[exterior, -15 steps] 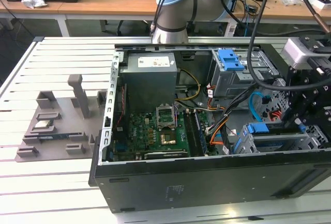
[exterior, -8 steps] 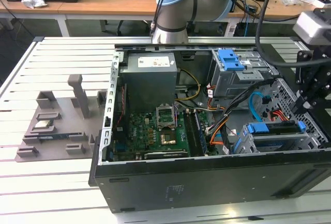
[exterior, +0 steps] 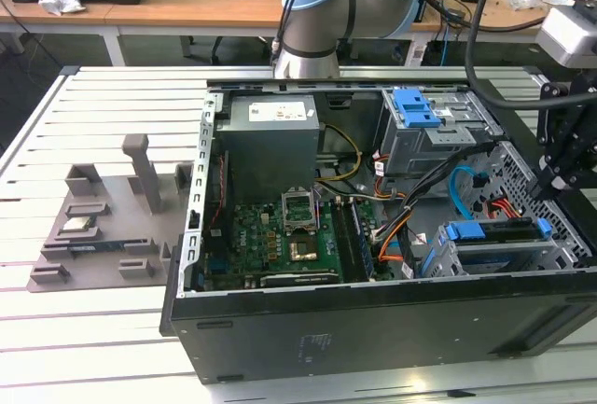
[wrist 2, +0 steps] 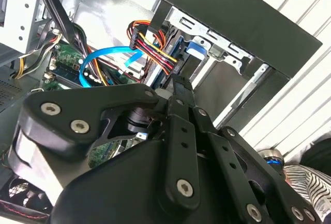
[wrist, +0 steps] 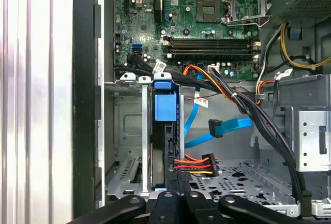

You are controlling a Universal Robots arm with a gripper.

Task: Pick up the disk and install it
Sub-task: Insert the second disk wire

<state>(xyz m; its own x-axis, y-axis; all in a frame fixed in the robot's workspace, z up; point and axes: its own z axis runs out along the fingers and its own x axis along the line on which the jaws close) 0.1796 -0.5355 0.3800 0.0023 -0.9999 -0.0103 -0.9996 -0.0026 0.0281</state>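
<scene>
An open computer case lies on its side on the slatted bench, its side panel off so that the motherboard and the drive bays can be reached from above. The disk stands on edge in the metal drive cage at the case's front corner, its blue bracket facing the motherboard; it appears already seated in its slot, a judgement from how squarely it sits between the cage walls. A red, yellow and black power cable ends just beside the disk's near end, and a blue data cable hangs loose a little farther into the case. In the exterior view the gripper hovers just above the far end of the cage, beside the case's front wall. In the first wrist view its fingers look drawn narrowly together at the disk's near edge, close to or touching it, though whether they grip it cannot be told. A grey parts fixture sits on the bench well apart from the case.
</scene>
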